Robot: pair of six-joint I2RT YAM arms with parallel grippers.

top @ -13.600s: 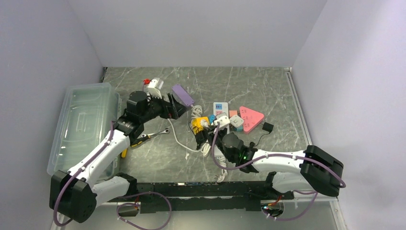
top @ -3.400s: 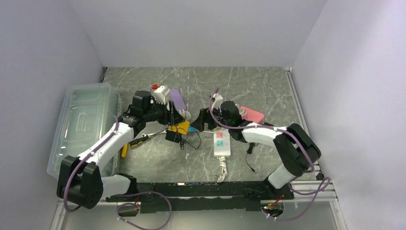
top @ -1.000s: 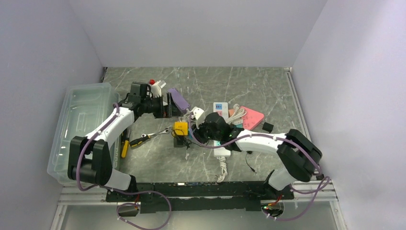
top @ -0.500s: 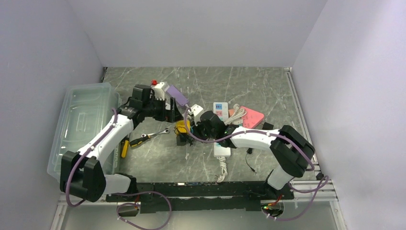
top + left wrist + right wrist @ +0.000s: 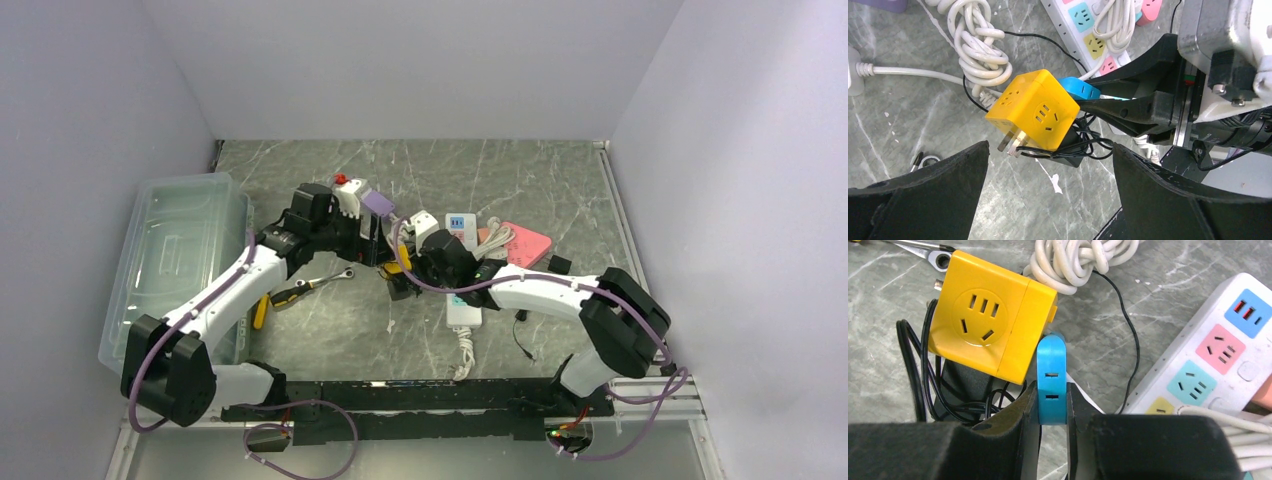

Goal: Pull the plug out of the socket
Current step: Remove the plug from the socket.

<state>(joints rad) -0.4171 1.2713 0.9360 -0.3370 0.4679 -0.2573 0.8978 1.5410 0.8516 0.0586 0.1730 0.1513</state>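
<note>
Blue plug (image 5: 1051, 375) sits dead centre of the right wrist view, seated in the side of the yellow cube socket (image 5: 988, 325). The right pincer (image 5: 1050, 405) is clamped on the plug's flat faces. The left pincer (image 5: 1050, 160) hangs wide open, short of the cube near the centre of its own view, gripping nothing. Here's the worry: pull now and the unheld cube simply trails along, dragging the black cable (image 5: 913, 365) tangled underneath, or the plug slides out of that narrow grip.
</note>
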